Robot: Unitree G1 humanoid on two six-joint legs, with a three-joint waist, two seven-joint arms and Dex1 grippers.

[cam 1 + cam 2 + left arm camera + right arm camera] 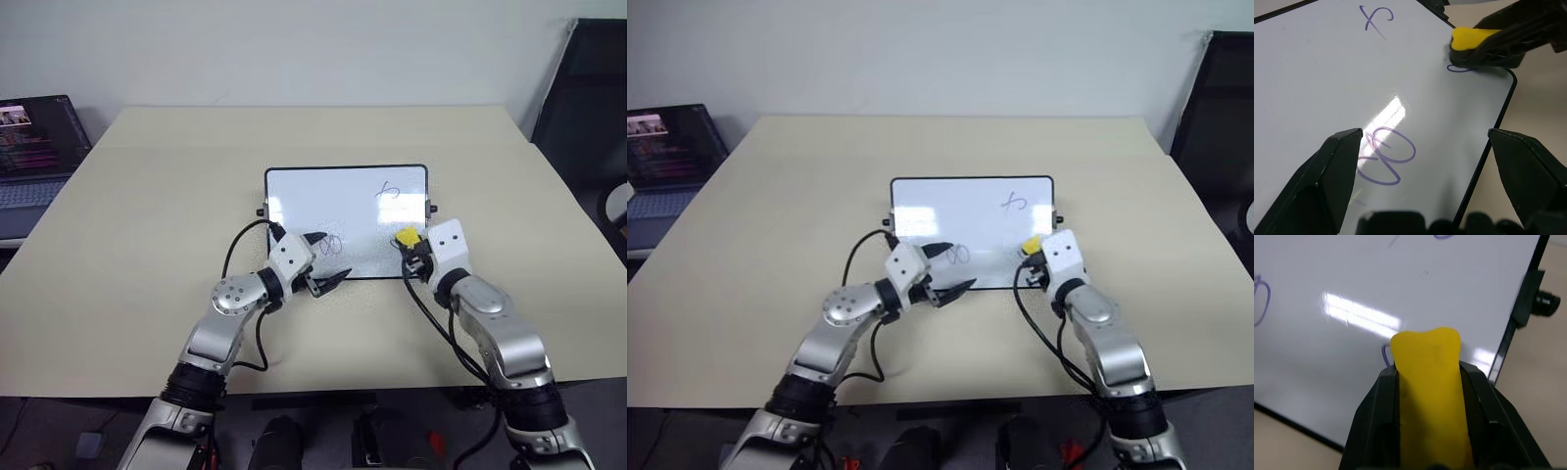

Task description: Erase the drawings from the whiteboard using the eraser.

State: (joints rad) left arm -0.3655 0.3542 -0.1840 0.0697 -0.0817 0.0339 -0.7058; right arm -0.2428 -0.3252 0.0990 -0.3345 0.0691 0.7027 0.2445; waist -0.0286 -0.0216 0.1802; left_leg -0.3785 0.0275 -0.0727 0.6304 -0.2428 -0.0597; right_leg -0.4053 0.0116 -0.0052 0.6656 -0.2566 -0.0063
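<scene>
Whiteboard (pixel 323 201): flat on beige worktop (pixel 147 225), centre of frame. 
Drawings: looped squiggle (pixel 389 191) upper right of board; figure-eight loop (pixel 330 245) at lower edge, left of centre; third mark (pixel 1459 69) mostly hidden under eraser. 
Eraser (pixel 408 236): yellow block, lower right corner of board, pinched in right gripper (pixel 411 245) jaws. 
Left gripper (pixel 326 262): jaws wide, empty, straddling board's lower edge beside figure-eight. 
Laptop (pixel 34 147): far left edge, screen lit.
</scene>
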